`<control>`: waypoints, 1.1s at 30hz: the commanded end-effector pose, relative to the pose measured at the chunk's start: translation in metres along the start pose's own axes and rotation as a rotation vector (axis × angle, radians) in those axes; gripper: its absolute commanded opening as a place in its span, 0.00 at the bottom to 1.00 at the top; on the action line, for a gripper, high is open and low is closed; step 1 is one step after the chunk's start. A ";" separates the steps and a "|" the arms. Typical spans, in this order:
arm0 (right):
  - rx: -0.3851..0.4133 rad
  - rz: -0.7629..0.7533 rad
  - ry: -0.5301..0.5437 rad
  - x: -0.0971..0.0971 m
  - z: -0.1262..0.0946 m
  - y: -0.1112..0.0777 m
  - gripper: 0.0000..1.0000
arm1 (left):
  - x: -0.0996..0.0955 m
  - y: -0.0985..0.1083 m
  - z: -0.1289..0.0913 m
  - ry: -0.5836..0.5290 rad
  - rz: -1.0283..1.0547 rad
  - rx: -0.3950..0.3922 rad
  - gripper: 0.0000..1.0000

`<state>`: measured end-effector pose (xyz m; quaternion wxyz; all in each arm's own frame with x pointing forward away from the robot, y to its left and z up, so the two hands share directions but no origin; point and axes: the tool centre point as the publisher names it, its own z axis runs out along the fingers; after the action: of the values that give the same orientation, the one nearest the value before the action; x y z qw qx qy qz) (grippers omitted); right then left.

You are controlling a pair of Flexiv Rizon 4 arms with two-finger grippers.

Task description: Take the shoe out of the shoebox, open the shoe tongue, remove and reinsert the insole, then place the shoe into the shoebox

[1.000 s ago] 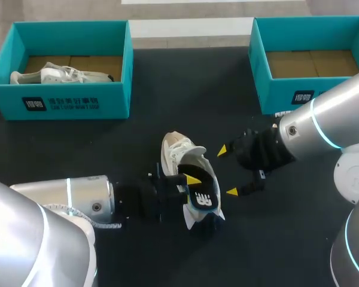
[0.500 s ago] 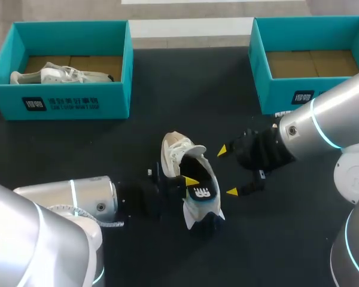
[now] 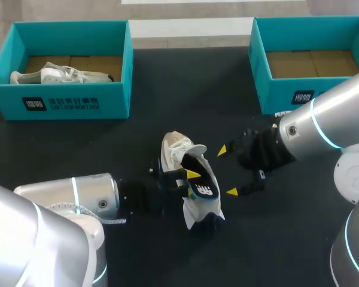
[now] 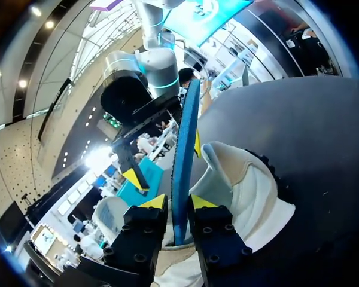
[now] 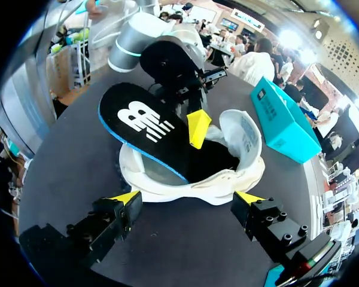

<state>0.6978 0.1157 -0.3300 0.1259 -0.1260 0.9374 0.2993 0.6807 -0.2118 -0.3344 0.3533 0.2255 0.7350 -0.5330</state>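
Our left gripper (image 3: 188,178) is clamped on the insole (image 3: 204,190), which stands half out of the white shoe (image 3: 178,152) at mid-frame. Our right gripper (image 3: 227,171) hangs wide open and empty just right of it. The upper-left shoebox (image 3: 66,101) holds another shoe (image 3: 60,74), and the upper-right shoebox (image 3: 287,89) sits well apart. The left wrist view shows both fingers (image 4: 152,206) pinching the insole's blue edge, where the head view shows one yellow tip partly hidden.

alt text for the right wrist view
A white shoe lies on the dark table just ahead of the open right gripper, its black insole sticking partly out, pinched by the left gripper. A teal box stands beyond.
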 end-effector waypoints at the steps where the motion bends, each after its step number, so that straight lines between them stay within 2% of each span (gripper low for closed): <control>1: 0.003 0.001 -0.002 0.001 0.000 0.001 1.00 | -0.002 -0.011 -0.012 0.005 0.014 0.001 0.24; 6: 0.003 0.001 -0.002 0.001 0.000 0.001 1.00 | 0.000 -0.021 -0.018 0.028 0.037 0.002 0.18; 10: 0.003 0.001 -0.002 0.001 0.000 0.001 1.00 | 0.003 -0.027 -0.021 0.029 0.033 0.008 0.19; 12: 0.003 0.001 -0.002 0.001 0.000 0.001 1.00 | 0.007 -0.028 -0.019 0.027 0.024 0.017 0.15; 13: 0.003 0.001 -0.002 0.001 0.000 0.001 1.00 | 0.009 -0.026 -0.016 0.034 0.016 0.023 0.11; 14: 0.003 0.001 -0.002 0.001 0.000 0.001 1.00 | 0.011 -0.024 -0.013 0.041 0.011 0.022 0.03; 15: 0.003 0.001 -0.002 0.001 0.000 0.001 1.00 | 0.013 -0.021 -0.010 0.044 0.009 0.024 0.00; 21: 0.003 0.001 -0.002 0.001 0.000 0.001 1.00 | 0.018 -0.001 0.004 0.046 0.003 0.012 0.00; 27: 0.003 0.001 -0.002 0.001 0.000 0.001 1.00 | 0.011 0.016 0.005 0.017 0.037 -0.022 0.00; 33: 0.003 0.001 -0.002 0.001 0.000 0.001 1.00 | 0.006 0.023 0.003 0.027 0.055 -0.049 0.00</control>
<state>0.6977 0.1157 -0.3300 0.1259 -0.1260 0.9374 0.2993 0.6884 -0.2044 -0.3532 0.3673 0.2427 0.7417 -0.5060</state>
